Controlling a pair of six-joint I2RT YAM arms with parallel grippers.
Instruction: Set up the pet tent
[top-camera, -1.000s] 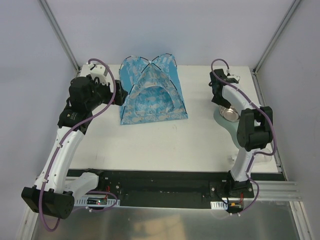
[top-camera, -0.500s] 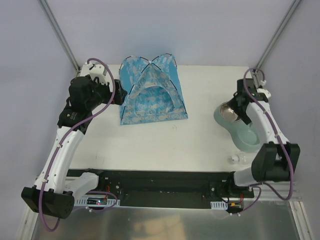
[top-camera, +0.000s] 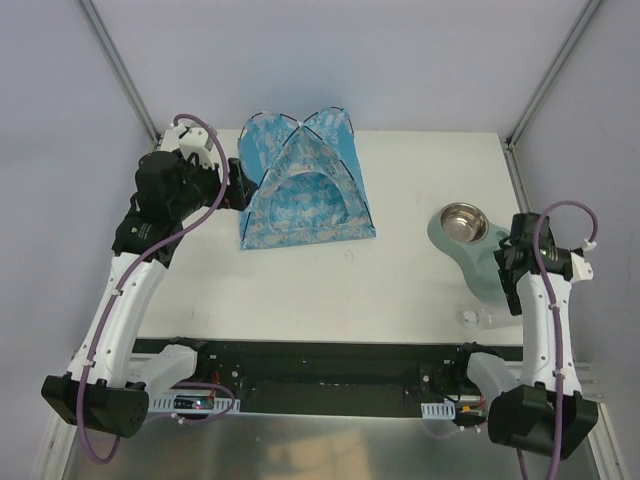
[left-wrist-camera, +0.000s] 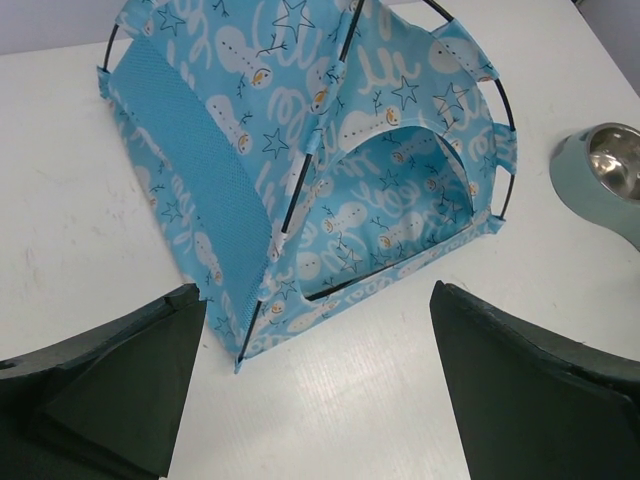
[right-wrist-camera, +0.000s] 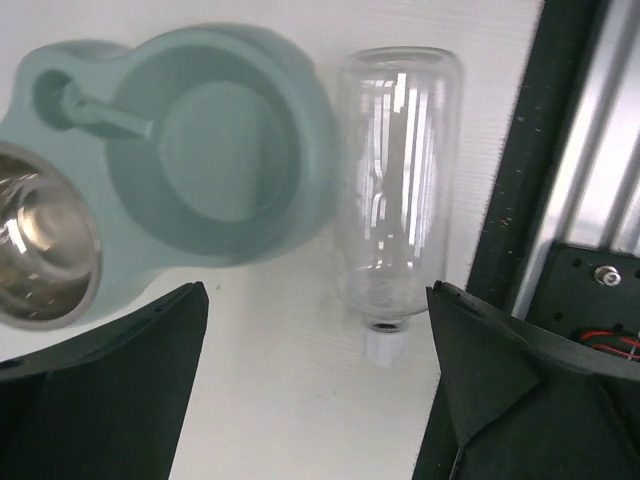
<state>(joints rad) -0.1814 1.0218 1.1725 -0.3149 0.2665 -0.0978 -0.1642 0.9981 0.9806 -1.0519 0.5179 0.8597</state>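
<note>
White arms (top-camera: 125, 305), black joints (top-camera: 165, 187), purple cables (top-camera: 196, 120).
</note>
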